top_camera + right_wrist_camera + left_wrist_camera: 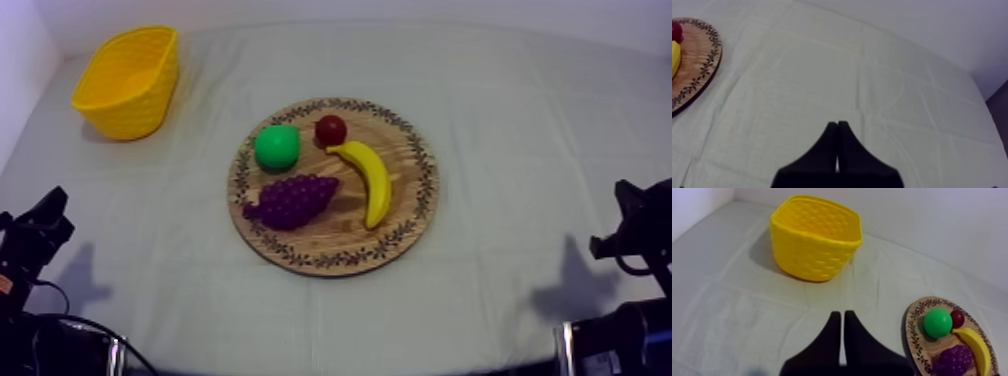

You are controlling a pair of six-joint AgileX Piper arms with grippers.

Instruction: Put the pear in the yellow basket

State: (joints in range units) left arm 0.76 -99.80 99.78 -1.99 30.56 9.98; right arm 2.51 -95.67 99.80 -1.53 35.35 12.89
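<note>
A green pear [277, 147] lies on the left part of the round wooden board [340, 228] at the table's middle, beside a small red fruit [331, 129], a banana [372, 180] and grapes [292, 199]. The yellow basket [128, 80] stands at the far left. My left gripper [45, 215] hovers at the left and my right gripper [630, 205] at the right, both well away from the board. In the left wrist view, the shut left gripper [842, 315] points between the basket [814, 238] and the pear [937, 322]. The right gripper [837, 125] is shut over bare cloth.
Open cloth lies between the board and the basket, and all round the board. The board's rim [697, 70] with the small red fruit [676, 31] and the banana's tip [674, 57] sits well off from the right gripper. A wall borders the table's far and left sides.
</note>
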